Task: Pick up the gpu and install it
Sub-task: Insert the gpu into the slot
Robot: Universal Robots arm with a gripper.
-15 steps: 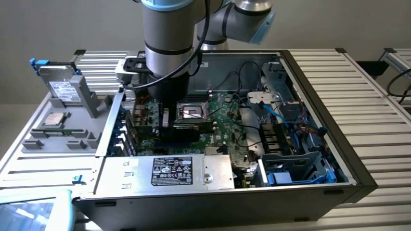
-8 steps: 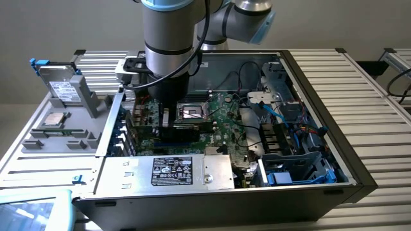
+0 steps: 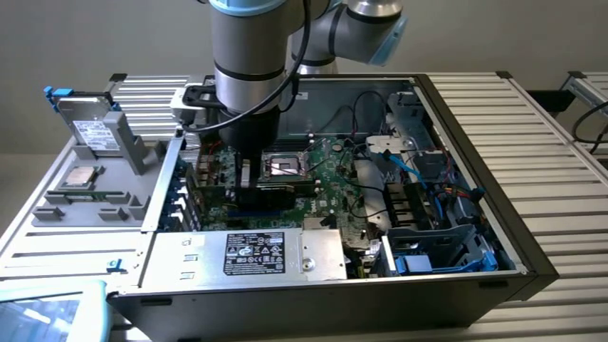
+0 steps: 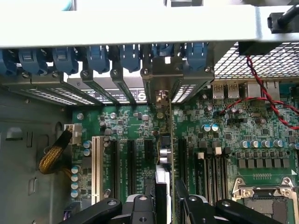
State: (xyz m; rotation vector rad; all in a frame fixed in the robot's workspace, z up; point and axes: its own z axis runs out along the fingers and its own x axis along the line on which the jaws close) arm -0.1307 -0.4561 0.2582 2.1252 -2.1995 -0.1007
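The gpu [image 4: 162, 140] stands on edge over an expansion slot of the green motherboard [image 4: 219, 140]. Its silver end bracket [image 4: 160, 81] reaches up to the row of blue slot clips [image 4: 98, 57]. My gripper [image 4: 164, 205] is shut on the card's upper edge, one black finger [image 4: 145, 205] on each side. In the exterior view the arm comes straight down into the open computer case [image 3: 532, 263]. There the gripper [image 3: 249, 178] holds the upright green card [image 3: 211, 177] beside the CPU socket [image 3: 282, 167].
A silver hard drive [image 3: 95, 132] and a CPU chip [image 3: 81, 176] rest on the grey tray at the exterior view's left. The power supply [image 3: 255, 253] lies along the case front. Red wires [image 4: 261, 93] and the blue drive cage [image 3: 442, 260] crowd the other side.
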